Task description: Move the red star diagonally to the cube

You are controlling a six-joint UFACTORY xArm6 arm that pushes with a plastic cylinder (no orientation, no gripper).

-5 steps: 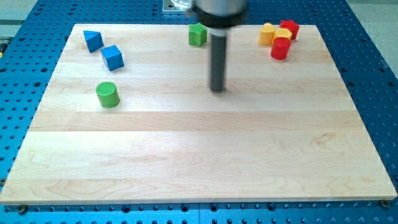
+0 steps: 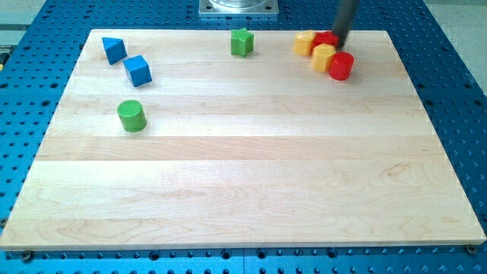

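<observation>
The red star (image 2: 326, 38) lies near the view's top right edge of the board, packed in with a yellow block (image 2: 305, 43) on its left and another yellow block (image 2: 323, 57) just below it. A red cylinder (image 2: 342, 66) sits at the cluster's lower right. My tip (image 2: 338, 46) stands right against the red star's right side. The blue cube (image 2: 138, 70) is far off at the view's upper left, with a blue triangular block (image 2: 114, 49) just above and left of it.
A green star-like block (image 2: 242, 42) sits at the top middle. A green cylinder (image 2: 132, 116) sits at the left, below the blue cube. The wooden board (image 2: 243, 190) lies on a blue perforated table.
My tip has moved from the board's upper middle to the top right, behind the red star. The red star and both yellow blocks have shifted left; the red cylinder barely moved.
</observation>
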